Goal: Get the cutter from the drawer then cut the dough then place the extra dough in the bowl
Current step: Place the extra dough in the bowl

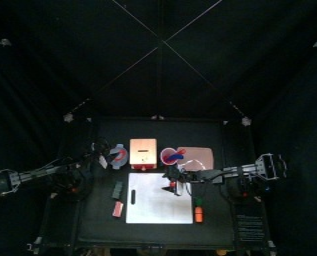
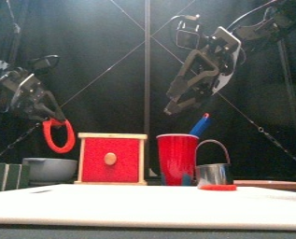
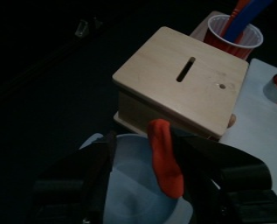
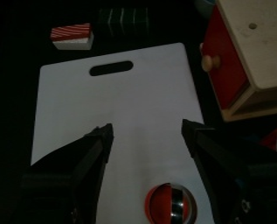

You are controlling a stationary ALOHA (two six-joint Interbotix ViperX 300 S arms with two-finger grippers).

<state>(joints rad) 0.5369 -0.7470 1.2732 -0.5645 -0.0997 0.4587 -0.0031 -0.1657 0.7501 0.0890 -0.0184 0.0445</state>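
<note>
Black table from above: the left gripper (image 1: 111, 158) hangs beside the wooden box (image 1: 145, 150); what lies under it is hard to tell here. At table level it is open, with the red dough ring (image 2: 59, 136) hanging from one finger above the bowl (image 2: 50, 168). Its wrist camera puts the dough near the bowl's rim; if it falls now, it could drape the rim or drop beside the box. The right gripper (image 4: 147, 133) hovers spread over the white board (image 4: 128, 96).
</note>
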